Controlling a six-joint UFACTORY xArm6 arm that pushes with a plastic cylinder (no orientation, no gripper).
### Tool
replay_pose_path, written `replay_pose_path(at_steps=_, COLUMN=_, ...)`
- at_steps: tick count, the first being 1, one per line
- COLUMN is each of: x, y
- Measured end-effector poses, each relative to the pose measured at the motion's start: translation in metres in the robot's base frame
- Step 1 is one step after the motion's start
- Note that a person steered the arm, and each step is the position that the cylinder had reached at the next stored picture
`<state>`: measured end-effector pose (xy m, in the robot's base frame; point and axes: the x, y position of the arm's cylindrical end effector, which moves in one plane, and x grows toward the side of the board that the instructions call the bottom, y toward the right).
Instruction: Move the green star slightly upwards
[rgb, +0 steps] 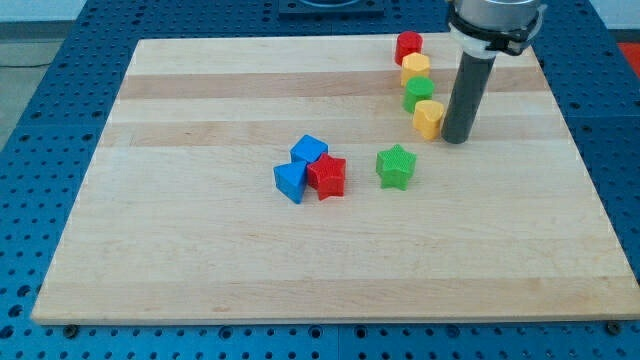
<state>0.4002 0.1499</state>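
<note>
The green star (396, 166) lies on the wooden board (200, 250), a little right of the middle. My tip (456, 138) rests on the board up and to the right of the star, about a block's width away from it. The tip stands just right of a yellow block (428, 118), close to it or touching; I cannot tell which.
A column of blocks runs above the star: a red block (408, 46), a yellow block (415, 69), a green block (419, 93), then the lower yellow one. Left of the star sit a red star (327, 176) and two blue blocks (309, 150) (290, 181).
</note>
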Motion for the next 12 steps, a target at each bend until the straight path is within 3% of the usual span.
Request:
replay_pose_path(at_steps=4, x=0.004, y=-0.026)
replay_pose_path(at_steps=7, x=0.101, y=-0.056)
replay_pose_path(at_steps=8, x=0.109, y=-0.106)
replay_pose_path(at_steps=10, x=0.078, y=-0.095)
replay_pose_path(at_steps=12, x=0.093, y=-0.072)
